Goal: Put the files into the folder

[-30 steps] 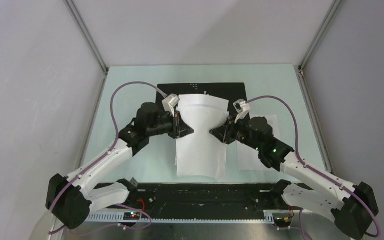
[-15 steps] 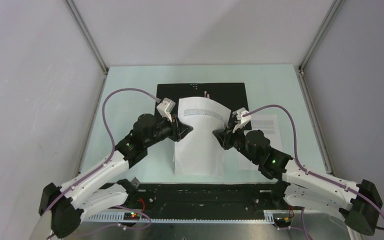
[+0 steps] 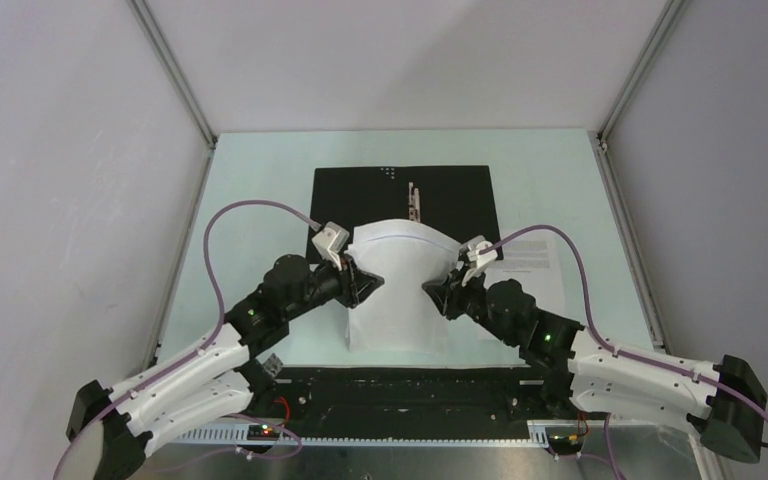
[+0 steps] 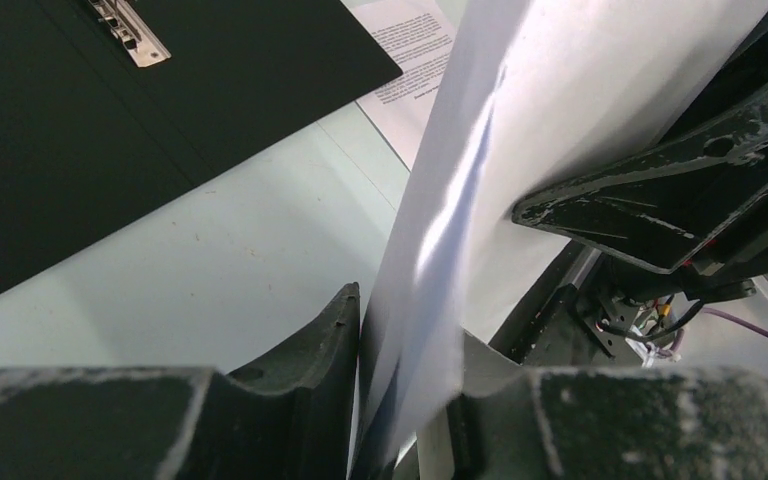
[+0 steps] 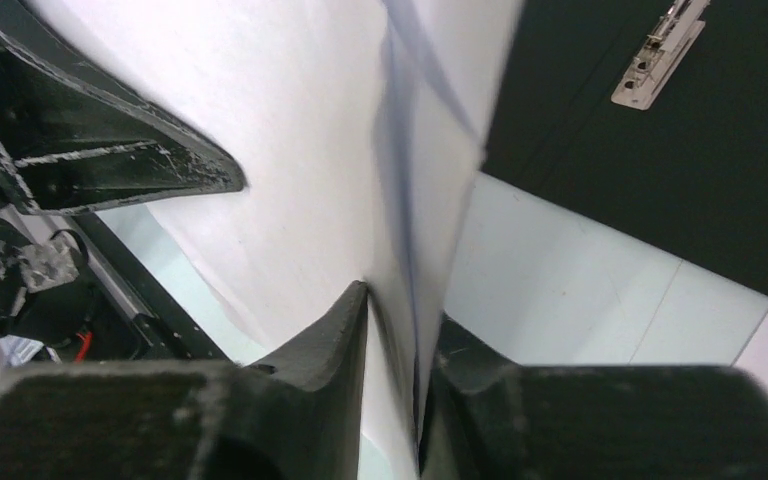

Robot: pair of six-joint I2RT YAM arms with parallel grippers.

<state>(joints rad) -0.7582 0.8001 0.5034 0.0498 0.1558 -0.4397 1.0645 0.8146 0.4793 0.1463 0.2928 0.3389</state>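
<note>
The whole table (image 3: 260, 165) is seen from above, behind the arm bases (image 3: 110, 430). Each wrist view is taken close behind its jaws, faced inward along the white sheets (image 3: 400, 300). Those sheets and the metal clip (image 3: 415, 200) of the folder (image 3: 460, 190) are shared by all three.

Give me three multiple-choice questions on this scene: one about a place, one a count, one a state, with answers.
1. Where does the printed sheet lie relative to the open folder? A on it; B left of it; C on the table to its right.
2. How many white sheets show? A one; B two; C three.
3. What state are the plain sheets in? A bowed between the left gripper and right gripper; B flat; C crumpled.
Answers: 1 C, it lies by the folder's right edge; 2 C, two held, one lying; 3 A, both grippers pinch their edges.
</note>
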